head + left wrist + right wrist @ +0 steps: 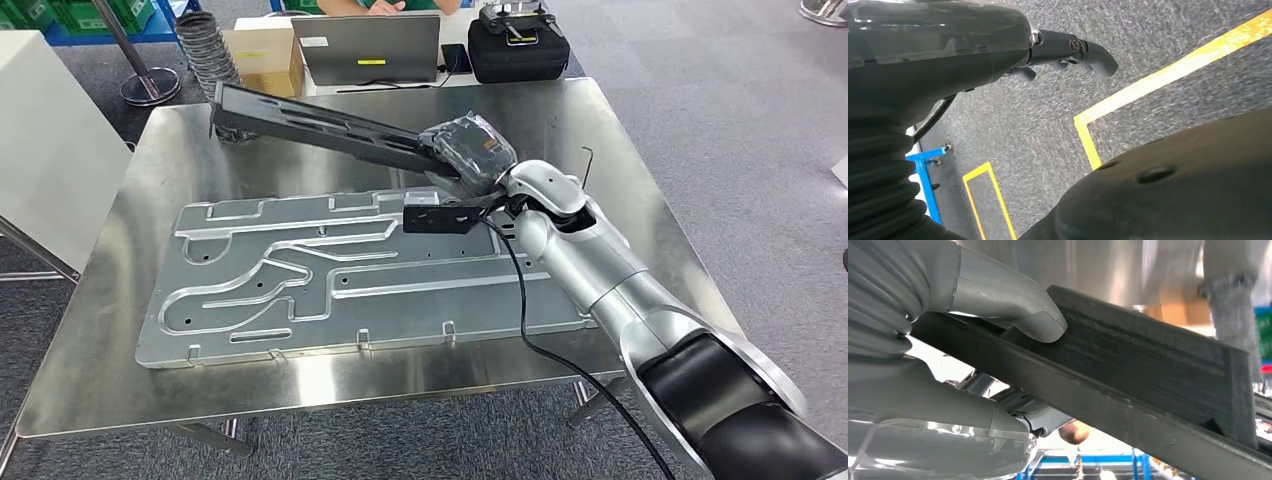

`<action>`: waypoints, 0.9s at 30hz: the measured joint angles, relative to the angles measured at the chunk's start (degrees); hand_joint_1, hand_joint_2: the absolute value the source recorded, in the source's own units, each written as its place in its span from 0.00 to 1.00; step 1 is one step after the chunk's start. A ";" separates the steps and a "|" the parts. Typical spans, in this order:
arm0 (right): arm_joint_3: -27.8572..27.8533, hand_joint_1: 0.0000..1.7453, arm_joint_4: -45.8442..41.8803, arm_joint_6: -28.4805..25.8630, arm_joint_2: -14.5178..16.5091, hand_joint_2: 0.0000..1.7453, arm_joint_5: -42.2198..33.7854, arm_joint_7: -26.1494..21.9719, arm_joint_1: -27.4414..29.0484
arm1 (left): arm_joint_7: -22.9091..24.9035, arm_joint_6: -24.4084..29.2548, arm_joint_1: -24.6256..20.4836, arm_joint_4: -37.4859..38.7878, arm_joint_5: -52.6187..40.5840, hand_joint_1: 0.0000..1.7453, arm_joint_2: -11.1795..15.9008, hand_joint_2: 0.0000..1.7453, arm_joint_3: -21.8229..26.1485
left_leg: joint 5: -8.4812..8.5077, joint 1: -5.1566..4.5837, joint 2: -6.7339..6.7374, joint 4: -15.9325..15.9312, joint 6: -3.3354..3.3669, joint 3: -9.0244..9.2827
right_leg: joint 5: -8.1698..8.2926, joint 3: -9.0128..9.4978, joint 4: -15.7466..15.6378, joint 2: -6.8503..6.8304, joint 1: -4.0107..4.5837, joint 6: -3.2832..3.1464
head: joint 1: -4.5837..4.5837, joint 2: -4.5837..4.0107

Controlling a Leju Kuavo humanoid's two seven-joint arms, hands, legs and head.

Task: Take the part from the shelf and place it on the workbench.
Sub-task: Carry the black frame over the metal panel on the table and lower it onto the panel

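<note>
My right hand (470,150) pinches one end of the long black ribbed plastic part (320,125) above the steel workbench (110,370); gripped so far off-centre, it could twist loose.

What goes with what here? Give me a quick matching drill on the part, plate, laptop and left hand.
Things:
1. black part
2. metal plate
3. laptop
4. left hand

States:
A. lying flat on the workbench
B. hanging over grey carpet with yellow lines
C. held in the right hand, tilted, far end near the bench's back edge
D. beyond the bench's far edge, by a black case

Pairs: 1-C, 2-A, 3-D, 4-B
</note>
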 joint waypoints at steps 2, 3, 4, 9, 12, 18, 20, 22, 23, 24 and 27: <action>0.91 1.00 0.02 -0.22 -0.05 1.00 1.38 0.33 0.82 | -0.11 -0.02 -0.07 0.00 -0.01 0.00 0.01 1.00 0.11 | 1.53 0.00 0.00 0.05 0.04 -0.41 | -0.15 0.15 0.07 0.07 0.09 0.03 | 0.00 0.00; 1.28 1.00 0.02 -0.33 -0.07 1.00 2.09 0.56 1.08 | -0.11 -0.03 -0.05 0.00 -0.01 0.00 0.03 1.00 0.14 | 3.62 -0.01 0.01 -3.18 0.17 0.97 | -0.28 0.25 0.16 0.15 0.10 0.13 | 0.00 0.00; 1.60 1.00 0.02 -0.48 -0.10 1.00 2.81 0.77 1.20 | -0.10 -0.04 0.01 0.00 -0.02 0.00 0.06 1.00 0.16 | 5.77 -0.01 0.06 -7.44 0.40 2.85 | -0.48 0.29 0.32 0.23 0.15 0.30 | 0.00 0.00; 3.41 1.00 0.10 -1.12 -0.27 1.00 7.16 2.22 1.45 | -0.10 -0.09 0.18 0.00 -0.09 0.00 0.08 1.00 0.21 | 8.04 -0.06 -0.02 -15.43 1.61 6.48 | -1.26 -0.07 1.11 0.50 0.52 1.59 | 0.01 0.00; 4.22 1.00 0.13 -1.14 -0.33 1.00 8.12 2.74 1.72 | -0.21 -0.09 0.20 0.00 -0.14 0.00 -0.01 1.00 0.21 | 8.22 0.19 0.10 -15.82 2.35 6.66 | -3.63 -1.38 4.52 0.31 0.31 2.60 | 0.01 0.00; 4.51 1.00 0.18 -1.13 -0.42 1.00 8.37 2.86 1.93 | -0.29 -0.10 0.22 0.00 -0.17 0.00 0.00 1.00 0.21 | 8.18 0.16 0.17 -15.82 2.58 6.63 | -7.06 -4.44 10.98 0.21 0.08 3.09 | 0.01 0.00; 4.75 1.00 0.33 -1.12 -0.46 1.00 8.51 2.92 2.45 | -0.35 -0.10 0.23 0.00 -0.22 0.00 0.01 1.00 0.21 | 8.13 0.15 0.15 -15.81 2.64 6.62 | -8.27 -6.51 15.04 0.18 -0.07 3.28 | 0.01 0.00; 5.21 1.00 0.56 -1.07 -0.60 1.00 8.82 2.99 3.08 | -0.46 -0.14 0.25 0.00 -0.36 0.00 0.01 1.00 0.21 | 8.07 0.14 0.00 -15.78 2.59 6.75 | -5.06 -4.68 10.88 0.09 -0.20 3.00 | 0.01 0.00; 5.40 1.00 0.66 -1.03 -0.68 1.00 8.96 3.05 3.27 | -0.51 -0.17 0.25 0.00 -0.44 0.00 0.00 1.00 0.21 | 8.05 0.09 -0.08 -15.76 2.44 6.80 | -3.06 -2.94 7.01 0.07 -0.12 2.72 | 0.01 0.00; 5.49 1.00 0.68 -0.94 -0.73 1.00 9.07 3.10 3.24 | -0.54 -0.21 0.27 0.00 -0.50 0.00 0.00 1.00 0.21 | 8.04 0.04 -0.14 -15.74 2.21 6.83 | -1.23 -1.02 2.79 0.08 0.05 2.35 | 0.01 0.00; 5.59 1.00 0.86 -0.53 -0.78 1.00 9.52 3.29 3.29 | -0.54 -0.29 0.29 0.00 -0.61 0.00 0.04 1.00 0.21 | 8.17 -0.06 -0.18 -15.97 1.25 6.90 | -0.76 -0.36 0.82 0.14 0.42 1.55 | 0.01 0.00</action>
